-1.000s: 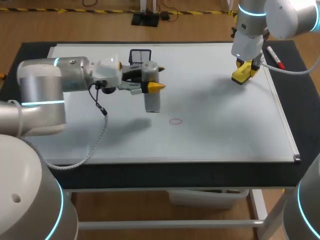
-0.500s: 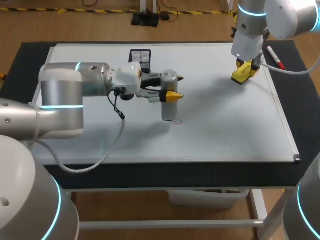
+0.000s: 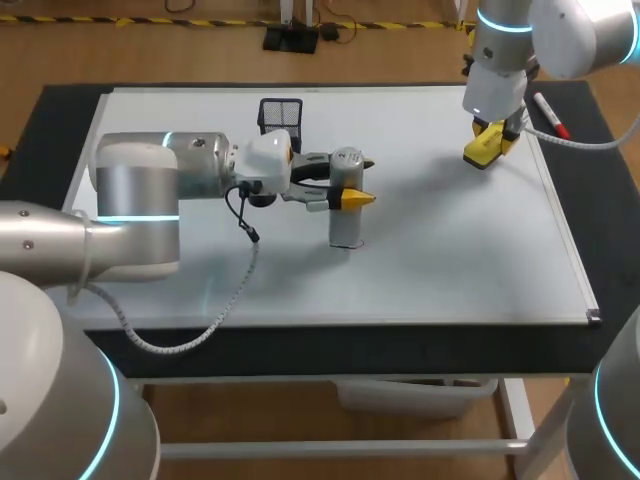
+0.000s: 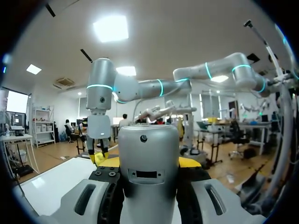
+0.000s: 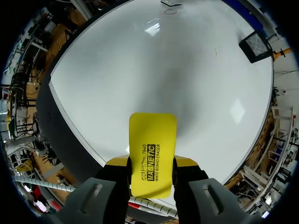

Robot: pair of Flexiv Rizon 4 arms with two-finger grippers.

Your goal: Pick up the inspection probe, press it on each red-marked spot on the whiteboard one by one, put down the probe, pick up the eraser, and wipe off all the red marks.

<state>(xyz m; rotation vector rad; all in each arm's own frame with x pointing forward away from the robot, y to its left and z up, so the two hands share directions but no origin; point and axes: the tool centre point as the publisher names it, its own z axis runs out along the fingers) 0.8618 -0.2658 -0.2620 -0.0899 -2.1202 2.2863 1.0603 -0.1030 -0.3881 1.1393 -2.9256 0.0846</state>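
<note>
Now left gripper (image 3: pixel 352 181) clamps probe (image 3: pixel 346 222) upright above the board (image 3: pixel 450 260), nearing the mark (image 5: pixel 171 11); right gripper (image 3: pixel 492 138), two o'clock, grasps eraser (image 5: pixel 153 144) for wiping.

The probe (image 3: pixel 346 225) sits between the fingers of the left gripper (image 3: pixel 355 180), touched from both sides. It hangs upright below the gripper with its lower end a little above the whiteboard (image 3: pixel 450 270), which lies on the table (image 3: pixel 60 130). Behind and a little left of that gripper, near the board's far edge, stands the mesh holder (image 3: pixel 281 112). Well to its right and farther back, the right gripper (image 3: pixel 488 140) clasps the eraser (image 3: pixel 480 152) over the board. The marker (image 3: pixel 551 114) lies just right of the right gripper, at the board's edge. The mark (image 5: pixel 170 11) lies on the board well to the left of the right gripper.
</note>
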